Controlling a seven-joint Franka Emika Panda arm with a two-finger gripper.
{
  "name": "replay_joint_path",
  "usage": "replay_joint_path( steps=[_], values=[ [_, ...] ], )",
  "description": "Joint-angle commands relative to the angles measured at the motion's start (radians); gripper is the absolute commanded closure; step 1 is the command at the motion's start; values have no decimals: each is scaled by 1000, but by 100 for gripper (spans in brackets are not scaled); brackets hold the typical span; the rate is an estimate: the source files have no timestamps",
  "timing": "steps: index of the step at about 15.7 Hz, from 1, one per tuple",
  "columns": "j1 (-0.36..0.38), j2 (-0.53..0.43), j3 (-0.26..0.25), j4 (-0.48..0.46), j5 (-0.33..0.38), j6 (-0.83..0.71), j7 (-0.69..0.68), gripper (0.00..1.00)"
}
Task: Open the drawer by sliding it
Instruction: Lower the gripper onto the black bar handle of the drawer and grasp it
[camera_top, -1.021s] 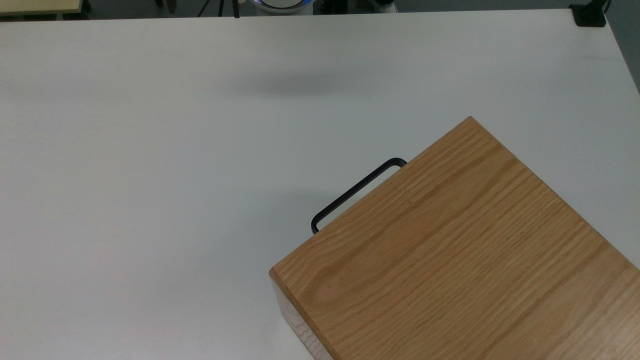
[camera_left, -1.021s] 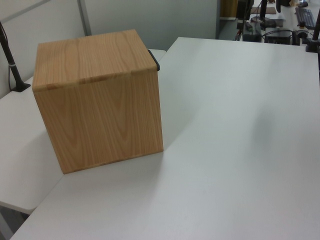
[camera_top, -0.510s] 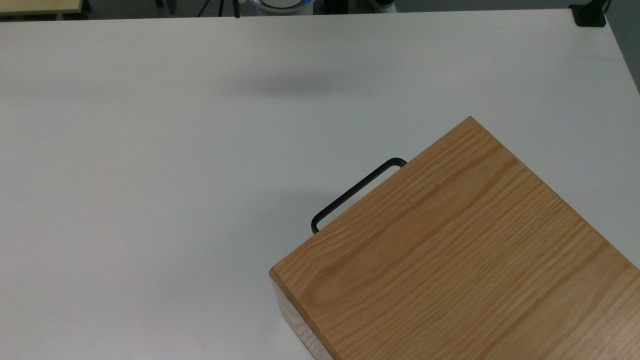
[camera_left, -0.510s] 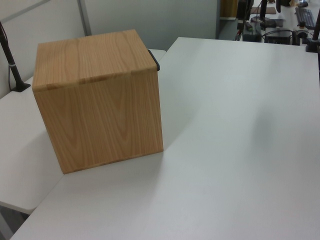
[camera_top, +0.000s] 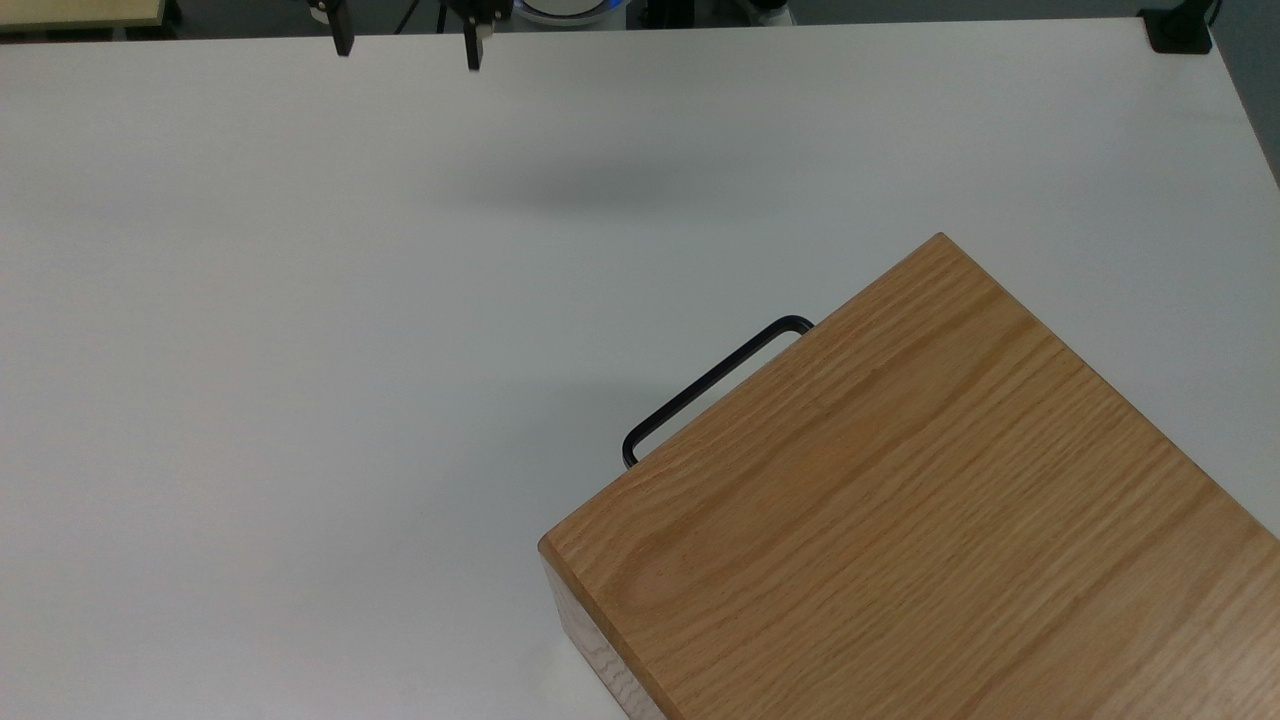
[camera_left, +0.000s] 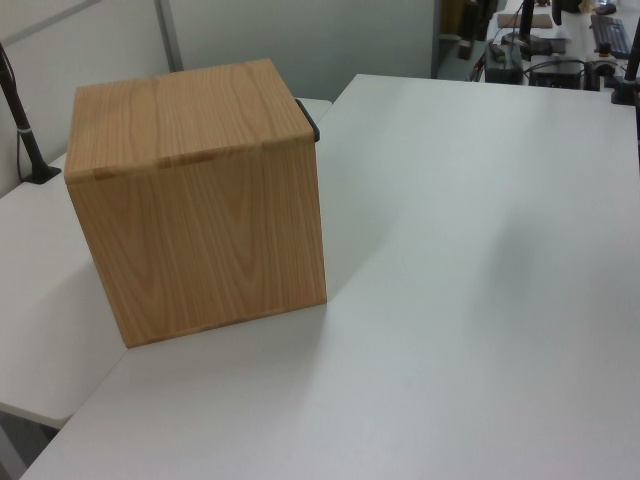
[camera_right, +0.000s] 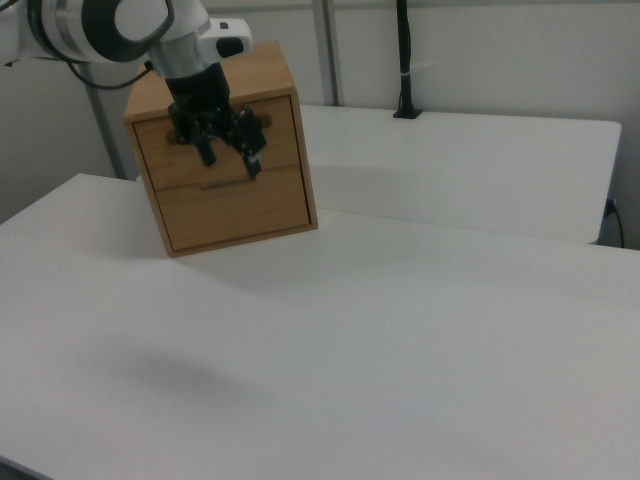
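Reading the top view from the near edge outward, the oak casing sat at about 4 o'clock on the white table, turned at an angle so that its front faced roughly 10 o'clock. The drawer was the upper front panel in the right view and lay flush with the casing, fully shut. Only its black bar handle stood proud of the front edge, with a clear slot between bar and wood, presumably there so a finger can hook behind it. Beyond the handle the table was bare toward 10 o'clock, which left the drawer room for its whole travel; no table edge came near on that side. Farthest out, at about 11 o'clock against the table's far edge, the gripper hung well apart from the handle, its two fingers spread wide and holding nothing. In the right view the gripper merely overlapped the casing front in line of sight. Judgement: the approach had barely begun; the pull should follow the casing's skewed axis, since a pull off that axis might drag the whole box across the smooth top.
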Motion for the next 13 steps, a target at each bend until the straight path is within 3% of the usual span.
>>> replay_joint_path(
  steps=[1,2,4,7,9,11,13],
  values=[
    [53,27,3,-25,29,147,316,0],
    [72,53,3,-16,82,221,491,0],
    [86,82,3,-11,155,341,672,0],
    [102,132,3,4,274,481,839,2],
    [119,171,3,14,333,527,844,7],
    [123,211,6,20,368,588,844,23],
    [119,241,44,27,388,642,846,43]
  ],
)
